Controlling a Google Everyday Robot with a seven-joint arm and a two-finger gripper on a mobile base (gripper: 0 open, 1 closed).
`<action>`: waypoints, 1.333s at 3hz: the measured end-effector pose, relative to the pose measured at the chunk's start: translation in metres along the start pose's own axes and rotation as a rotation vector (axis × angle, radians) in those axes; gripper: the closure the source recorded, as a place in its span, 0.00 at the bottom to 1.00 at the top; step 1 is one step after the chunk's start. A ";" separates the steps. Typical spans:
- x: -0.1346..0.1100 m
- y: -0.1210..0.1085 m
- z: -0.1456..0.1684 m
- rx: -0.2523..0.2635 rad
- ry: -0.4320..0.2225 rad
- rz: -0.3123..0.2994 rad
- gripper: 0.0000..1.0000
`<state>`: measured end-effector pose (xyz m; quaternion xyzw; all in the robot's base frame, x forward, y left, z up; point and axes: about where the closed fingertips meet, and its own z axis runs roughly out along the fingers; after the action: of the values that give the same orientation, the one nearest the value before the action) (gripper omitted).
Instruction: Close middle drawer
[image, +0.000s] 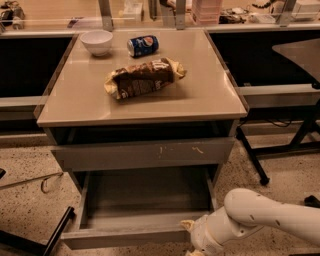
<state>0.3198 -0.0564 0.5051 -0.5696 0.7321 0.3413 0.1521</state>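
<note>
The middle drawer (120, 238) stands pulled well out beneath the scratched drawer front (145, 153), its grey tray empty; the robot's gripper (190, 239) sits low at the right end of the drawer's front panel, touching or just beside it, and it is released.

The likeliest trouble is the off-centre contact; a push so far to the right could skew the drawer on its runners and jam it part-way; the plain, handleless front gives nothing to catch on, so the gripper might also slide off the corner and past the panel.

Room looks fair straight ahead; the tray's path into the cabinet appears unobstructed; above, the scratched front overhangs the opening, so the white arm (265, 215) would need to stay low as the panel nears home; to the right the cabinet's side post (218, 172) stands near the arm; a black bar (56, 234) on the floor lies close to the drawer's left corner. On top, the bowl (97, 41), can (142, 45) and snack bag (144, 78) lie well apart from the work.
</note>
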 end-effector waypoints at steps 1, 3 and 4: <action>0.000 0.008 0.009 -0.007 0.014 -0.005 0.00; 0.006 0.018 0.022 0.014 0.047 -0.009 0.00; 0.014 0.015 0.034 -0.009 0.042 0.009 0.00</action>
<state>0.2953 -0.0418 0.4768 -0.5739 0.7362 0.3332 0.1328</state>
